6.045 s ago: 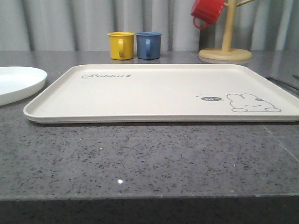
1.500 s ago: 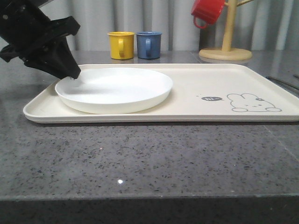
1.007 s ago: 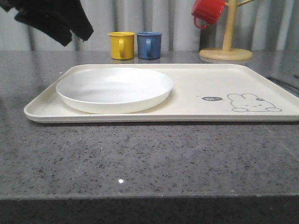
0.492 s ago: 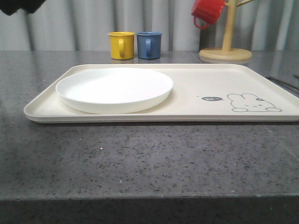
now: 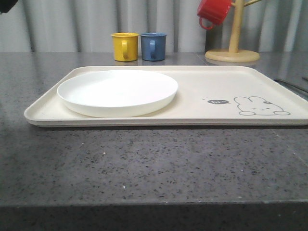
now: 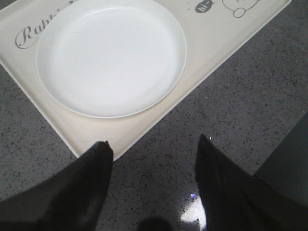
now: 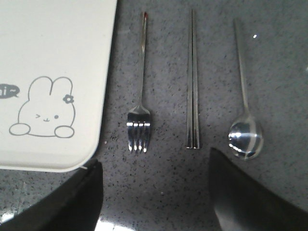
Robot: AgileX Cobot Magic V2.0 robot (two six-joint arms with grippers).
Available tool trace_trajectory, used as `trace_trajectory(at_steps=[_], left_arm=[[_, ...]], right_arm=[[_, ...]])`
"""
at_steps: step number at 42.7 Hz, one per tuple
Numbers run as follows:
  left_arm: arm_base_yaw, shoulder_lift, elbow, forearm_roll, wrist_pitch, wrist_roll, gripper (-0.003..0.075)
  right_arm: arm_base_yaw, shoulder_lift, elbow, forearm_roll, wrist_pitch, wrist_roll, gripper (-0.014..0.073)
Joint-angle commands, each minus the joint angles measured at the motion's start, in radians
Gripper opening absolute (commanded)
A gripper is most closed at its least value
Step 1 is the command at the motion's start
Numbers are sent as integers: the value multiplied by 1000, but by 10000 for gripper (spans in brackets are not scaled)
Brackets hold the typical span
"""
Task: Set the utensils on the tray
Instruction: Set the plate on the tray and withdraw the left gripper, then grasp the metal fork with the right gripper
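Observation:
The round white plate (image 5: 118,91) rests on the left half of the cream tray (image 5: 202,118), also seen from above as plate (image 6: 111,55) on tray (image 6: 202,57). My left gripper (image 6: 154,147) hangs open over the bare counter just off the tray's corner, holding nothing. Beside the tray's rabbit end (image 7: 53,72) lie a steel fork (image 7: 140,106), a pair of chopsticks (image 7: 193,82) and a spoon (image 7: 245,130), side by side on the counter. My right gripper (image 7: 154,168) is open above the counter near the fork's tines, empty.
A yellow mug (image 5: 124,46) and a blue mug (image 5: 153,46) stand behind the tray. A red mug (image 5: 213,12) hangs on a wooden mug tree (image 5: 233,48) at the back right. The speckled grey counter (image 5: 154,163) runs to its front edge.
The left arm set the plate on the tray, let go, then rose up and away to the left to the top left corner of the front view. The plate stays still.

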Motion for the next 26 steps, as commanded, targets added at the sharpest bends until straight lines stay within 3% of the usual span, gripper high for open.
trace_trajectory(at_steps=[1, 8, 26], left_arm=[[-6, -10, -26, -5, -59, -12, 389], [-6, -10, -26, -5, -59, -12, 389], [-6, -10, -26, -5, -59, -12, 389]], right_arm=[[-2, 89, -91, 32, 24, -9, 451], [-1, 236, -175, 41, 66, -16, 391], [11, 534, -358, 30, 119, -60, 392]])
